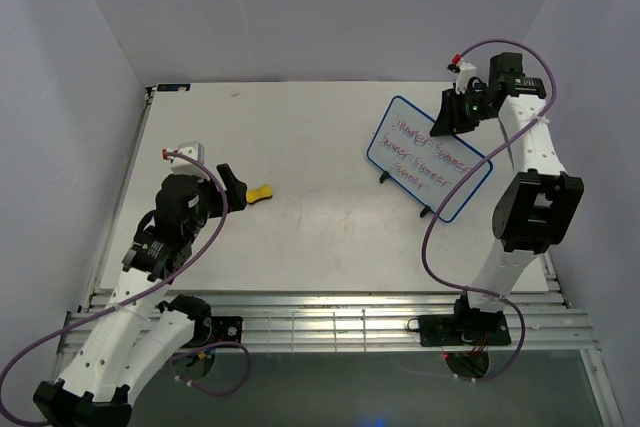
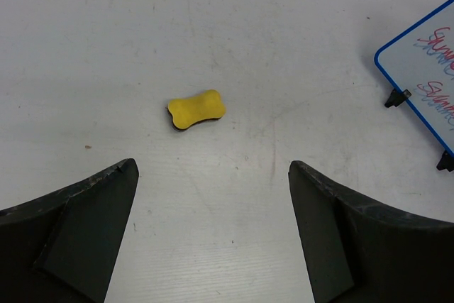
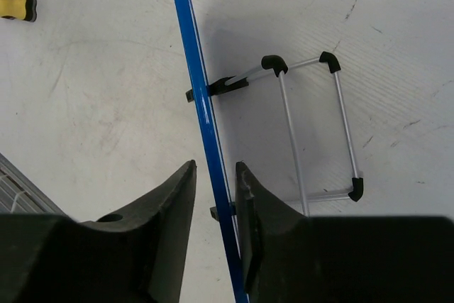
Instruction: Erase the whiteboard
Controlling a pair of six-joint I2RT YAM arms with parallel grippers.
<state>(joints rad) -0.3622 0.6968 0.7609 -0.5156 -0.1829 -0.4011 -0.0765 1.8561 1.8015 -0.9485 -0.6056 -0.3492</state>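
- table [image 2: 284, 19]: matt white top, smooth but scuffed, with faint grey scratches.
- whiteboard [image 1: 430, 157]: smooth white face; glossy blue rim [image 3: 193, 47] (plastic or painted metal, hard to tell).
- stand [image 3: 291, 133]: thin bare metal rods, satin silver, with black plastic caps [image 3: 274, 63] at the corners.
- sponge [image 2: 196, 107]: matt, finely grained yellow top; dark layer beneath.
- left gripper [image 2: 213, 168]: matt black plastic, edges worn pale.

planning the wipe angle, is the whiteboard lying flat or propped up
Propped up: the right wrist view sees the whiteboard edge-on as a thin blue line, with its wire stand swung out behind it.
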